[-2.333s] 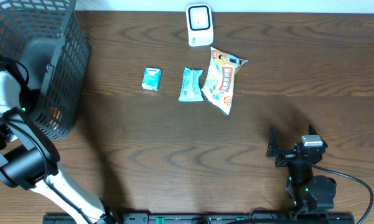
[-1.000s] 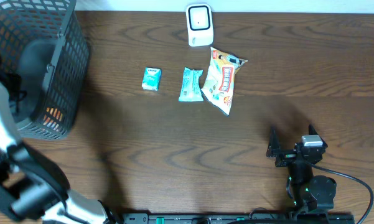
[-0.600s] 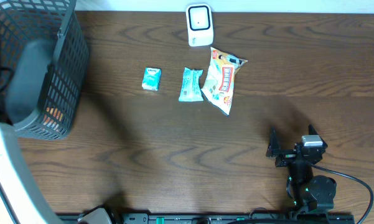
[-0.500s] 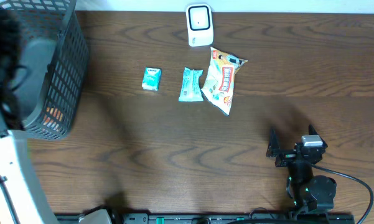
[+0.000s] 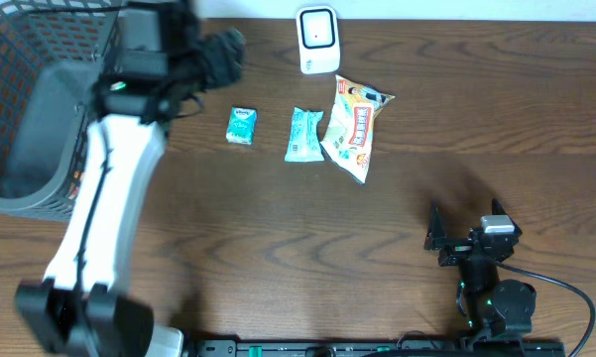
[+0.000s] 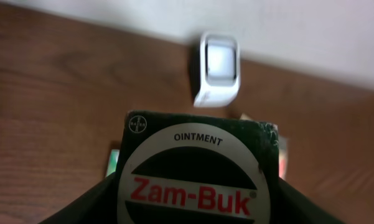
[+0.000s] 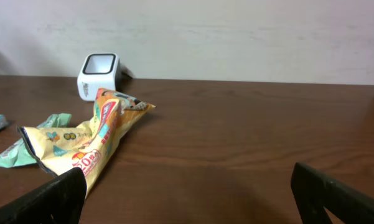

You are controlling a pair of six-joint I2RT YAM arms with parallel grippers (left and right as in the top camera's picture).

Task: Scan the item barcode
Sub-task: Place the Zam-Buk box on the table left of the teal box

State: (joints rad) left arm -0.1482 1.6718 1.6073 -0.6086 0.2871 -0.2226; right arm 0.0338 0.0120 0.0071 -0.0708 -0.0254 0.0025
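Dark-brown wood-grain counter [image 5: 278, 258], pale wall along its far edge. Your stock at this moment:

Item 1, task item: dark green Zam-Buk ointment pack with a white round label [image 6: 196, 171]. Location: off the counter, pinched in your left claw [image 6: 196, 211], with a black finger showing at either side of it in the left wrist view. It hangs above the counter near the scanner, label face toward the wrist camera. No barcode shows on that face, and you cannot tell which side carries it.

Item 2: white box-shaped barcode scanner with a grey window [image 5: 317, 40]. Upright at the far edge of the counter, directly ahead of the held pack.

Item 3: grey plastic lattice basket [image 5: 30, 40], far left. Your left arm reaches out over the counter from beside it, blurred in the overhead view.

Items 4–6, lying in a row on the near side of the scanner: small teal carton [image 5: 241, 127]; teal sachet [image 5: 302, 134], touching the yellow and orange snack bag [image 5: 355, 127].

Item 7: right claw [image 5: 432, 230]. Near edge, well apart from all goods, fingers spread wide, holding nothing.

Progress, as a judgement: pickup done, carry nearly done. Left for you: turn the barcode face to the scanner window and hold it steady there until it reads.
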